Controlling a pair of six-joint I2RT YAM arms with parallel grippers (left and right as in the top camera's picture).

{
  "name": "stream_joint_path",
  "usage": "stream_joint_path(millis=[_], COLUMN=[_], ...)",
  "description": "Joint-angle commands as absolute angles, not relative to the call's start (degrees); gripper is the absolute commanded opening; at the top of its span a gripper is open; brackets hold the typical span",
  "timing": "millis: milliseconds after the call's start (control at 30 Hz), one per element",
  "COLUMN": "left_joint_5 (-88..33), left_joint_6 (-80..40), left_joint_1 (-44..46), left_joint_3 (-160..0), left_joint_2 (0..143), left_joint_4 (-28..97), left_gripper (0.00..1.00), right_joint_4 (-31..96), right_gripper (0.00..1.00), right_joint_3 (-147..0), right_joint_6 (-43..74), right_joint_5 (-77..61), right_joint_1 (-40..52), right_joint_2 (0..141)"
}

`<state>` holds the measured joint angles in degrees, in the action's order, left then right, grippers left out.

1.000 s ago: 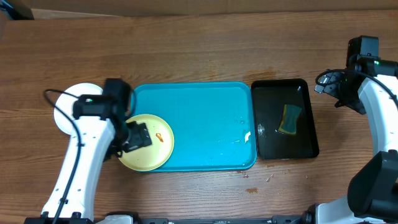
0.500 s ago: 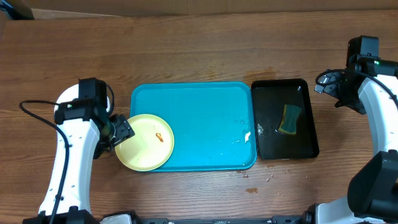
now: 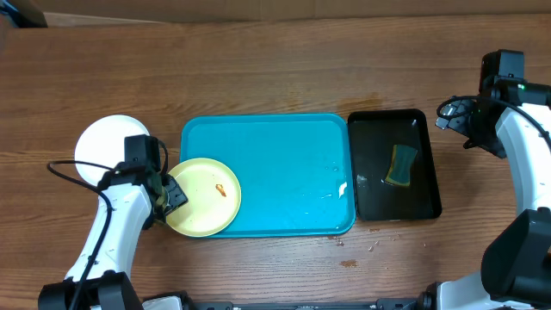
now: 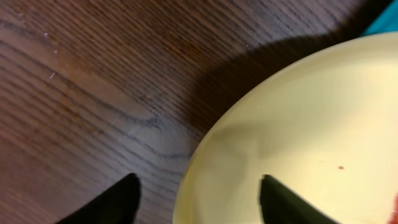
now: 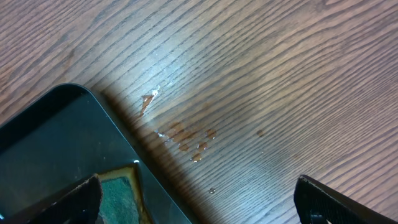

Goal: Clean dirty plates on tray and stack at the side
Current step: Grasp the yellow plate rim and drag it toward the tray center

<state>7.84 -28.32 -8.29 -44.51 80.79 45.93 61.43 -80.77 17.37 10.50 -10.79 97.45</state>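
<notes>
both jaws of my left gripper (image 4: 198,186) stand apart, straddling the rim of the yellow plate (image 3: 203,212); my right gripper (image 5: 198,183) gapes wide.

White arm links (image 3: 110,228), black joints (image 3: 138,153), black cables (image 3: 53,169), dark fingers (image 4: 109,202).

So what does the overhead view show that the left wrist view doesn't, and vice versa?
Only overhead: the round white plate, the narrow black rectangular tray and the green-and-yellow sponge in it. Only left wrist: the dark fingertips of the left gripper straddling a rim, one over wood, one over plate. Both: the pale yellow round plate and brown wooden table.
</notes>
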Motion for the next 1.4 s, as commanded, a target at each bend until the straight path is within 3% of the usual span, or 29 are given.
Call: stream_joint_path(millis=[0,67,133,200,267,400,733,967,1367], left_joint_5=[8.3,5.4,1.1,-4.4,-9.9,-17.8,-19.6,-19.1,7.5], left_joint_6=[-28.3,-28.3,-27.8,-25.0,-22.7,-21.2,-22.4,-24.9,-24.9], left_joint_1=[-8.7,-8.6,-8.6,-8.6,-8.6,-7.8,1.1,9.0,9.7], left_joint_3=[-41.8,-40.4,-39.9,-39.9,-39.9,-39.9,-39.9,-42.3,-65.2], left_joint_2=[81.0,81.0,81.0,81.0,81.0,81.0,81.0,81.0,81.0], left_joint_4=[43.2,41.2,40.3,39.4,38.1,36.6,31.6,30.8,65.8], left_gripper=[0.59,0.59,0.5,0.34,0.29,0.04,0.04,0.25,0.53], right_joint_4=[61.2,61.2,61.2,61.2,61.2,61.2,61.2,61.2,61.2], right_gripper=[1.0,1.0,1.0,1.0,1.0,1.0,1.0,1.0,1.0], right_joint_3=[-81.6,-81.6,-81.6,-81.6,-81.6,-81.6,-81.6,-81.6,-81.6], right_joint_6=[17.8,17.8,17.8,17.8,17.8,17.8,17.8,17.8,17.8], right_joint_5=[10.9,10.9,10.9,10.9,10.9,10.9,10.9,10.9,10.9], right_joint_1=[-10.7,-10.7,-10.7,-10.7,-10.7,-10.7,-10.7,-10.7,-10.7], right_joint_2=[96.3,96.3,96.3,96.3,96.3,96.3,96.3,96.3,96.3])
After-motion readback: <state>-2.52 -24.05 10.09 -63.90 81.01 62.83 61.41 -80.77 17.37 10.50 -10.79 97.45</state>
